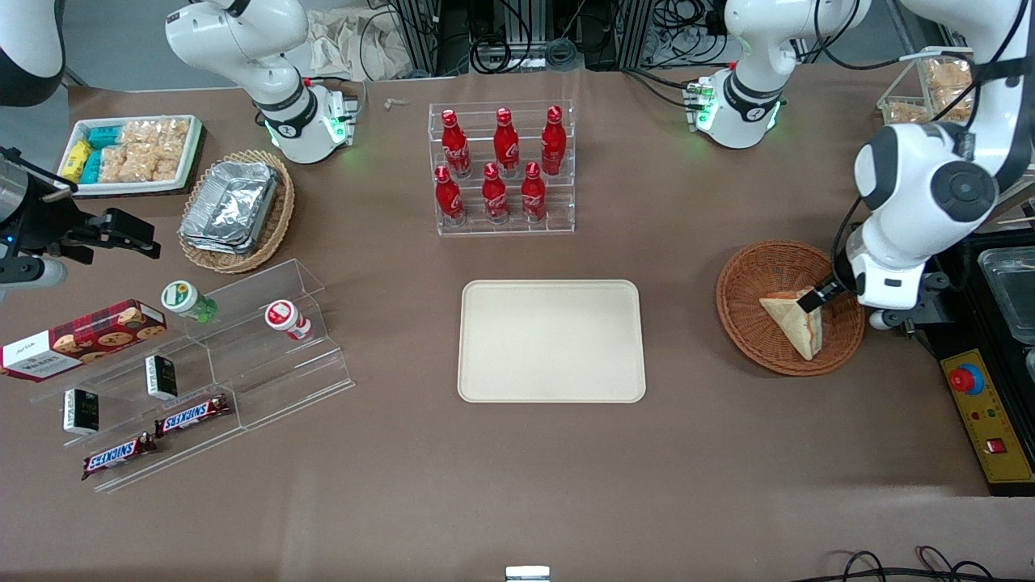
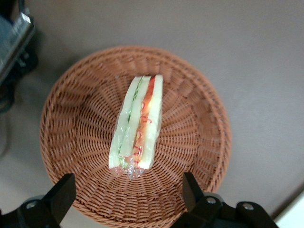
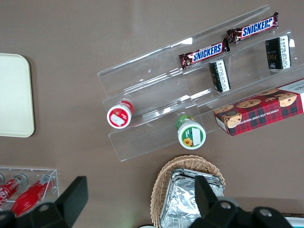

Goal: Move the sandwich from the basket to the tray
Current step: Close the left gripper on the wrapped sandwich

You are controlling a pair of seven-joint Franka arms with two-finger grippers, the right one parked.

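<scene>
Sandwich (image 1: 794,320) lies in the reddish-brown basket (image 1: 748,279), toward the working arm's end of the desk (image 1: 517,477). Claw (image 2: 128,197) hangs above the basket, fingers spread wide and gripping nothing; in the left wrist view the two fingers (image 2: 59,194) straddle the sandwich's (image 2: 137,124) wrapped end without touching it. In the front view one dark fingertip overlaps the sandwich's upper corner.

Sandwich sits on edge, filling side up: red and green layers between pale bread. Its long axis lies about square to the line between the fingers. In the front view the wedge's tip points toward the front camera.

Nothing else in the basket (image 2: 199,114). Tray (image 1: 551,340) lies bare mid-desk, well apart from the basket. Bottle rack (image 1: 503,166) stands farther from the front camera than the tray. A black box with a red button (image 1: 988,412) sits at the desk edge by the arm.
</scene>
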